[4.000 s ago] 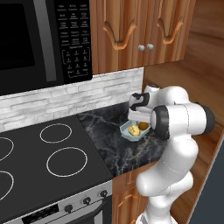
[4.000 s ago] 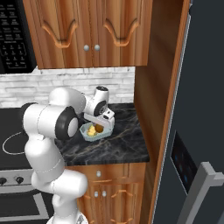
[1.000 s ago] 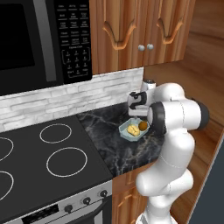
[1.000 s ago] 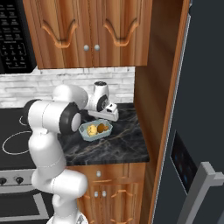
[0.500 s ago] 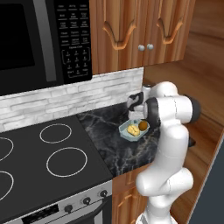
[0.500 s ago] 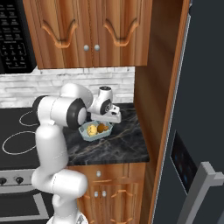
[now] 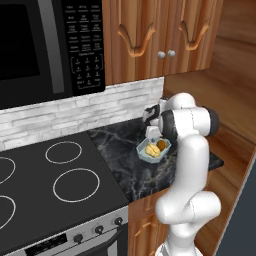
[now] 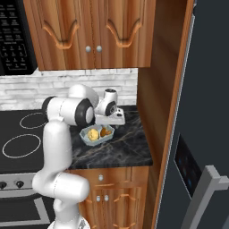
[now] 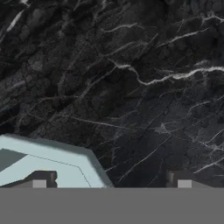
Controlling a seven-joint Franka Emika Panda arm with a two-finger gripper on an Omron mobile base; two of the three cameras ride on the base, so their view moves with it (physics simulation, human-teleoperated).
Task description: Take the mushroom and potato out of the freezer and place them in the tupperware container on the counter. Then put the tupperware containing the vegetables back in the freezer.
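On the black tabletop (image 8: 120, 147), the tray (image 8: 96, 134) holds the potato (image 8: 93, 134) on the left and the mushroom (image 8: 105, 132) on the right. Just behind, the claw (image 8: 114, 119) hovers spread and empty. Next it must grip the rim and carry it to the freezer (image 8: 205, 112).

Black marble-look counter (image 9: 144, 87) with thin white veins. Pale blue-grey, opaque container (image 7: 145, 152) holding a yellow potato (image 8: 93, 134) and an orange-brown mushroom (image 8: 105, 131). Orange-brown wooden cabinets (image 8: 89, 33) with small silver knobs. White and pale grey brick backsplash (image 7: 75, 112). Black stovetop (image 7: 50, 180) marked with thin white rings. Black microwave (image 7: 45, 45) with white keypad lettering. Dark slate-grey freezer (image 8: 205, 112) with a grey bar handle. White arm (image 7: 192, 160) with dark joints.
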